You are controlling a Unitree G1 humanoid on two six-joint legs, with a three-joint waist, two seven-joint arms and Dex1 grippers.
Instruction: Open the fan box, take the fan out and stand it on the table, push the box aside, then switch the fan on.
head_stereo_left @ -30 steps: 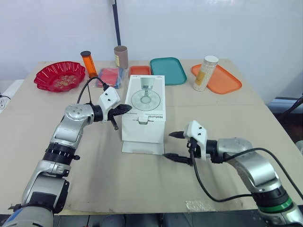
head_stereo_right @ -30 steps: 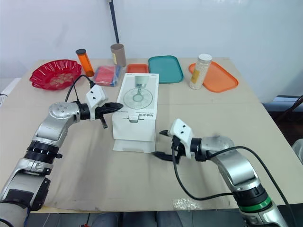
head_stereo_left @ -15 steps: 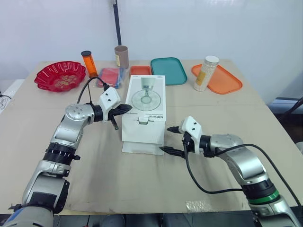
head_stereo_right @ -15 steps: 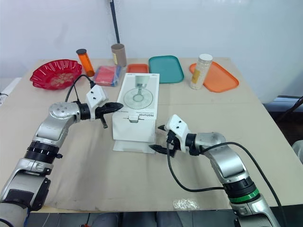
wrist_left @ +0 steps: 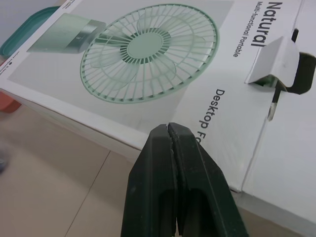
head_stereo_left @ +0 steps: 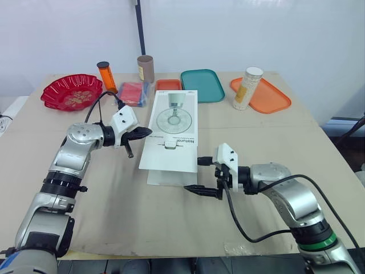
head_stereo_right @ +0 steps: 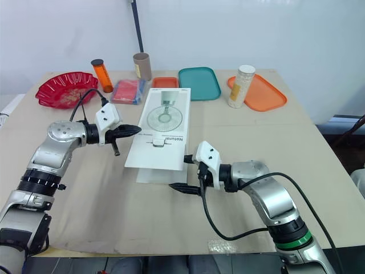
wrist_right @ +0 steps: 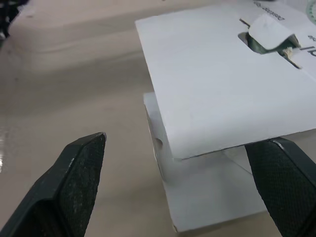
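Note:
The white fan box (head_stereo_left: 174,123), printed with a green fan, lies in the middle of the table (head_stereo_left: 114,217). Its front flap (wrist_right: 222,98) is lifted level with the top, and a lower flap (head_stereo_left: 168,178) rests on the table. My left gripper (head_stereo_left: 144,133) is shut with nothing in it, its tips just off the box's left edge; the printed lid (wrist_left: 148,54) lies beyond the fingers. My right gripper (head_stereo_left: 194,174) is open wide at the box's front right corner, one fingertip under the flap and one in front of the box. The raised flap sits over the tip of its far finger.
Along the back edge stand a red bowl (head_stereo_left: 71,91), an orange bottle (head_stereo_left: 106,76), a brown tube (head_stereo_left: 146,68), a red packet (head_stereo_left: 132,91), a small orange tray (head_stereo_left: 169,85), a teal tray (head_stereo_left: 202,84), and an orange tray (head_stereo_left: 271,97) holding a white-filled jar (head_stereo_left: 248,88).
The box's front flap has swung up from vertical to level with the top. My right gripper moved in to the box front. My left gripper drew slightly back to the left.

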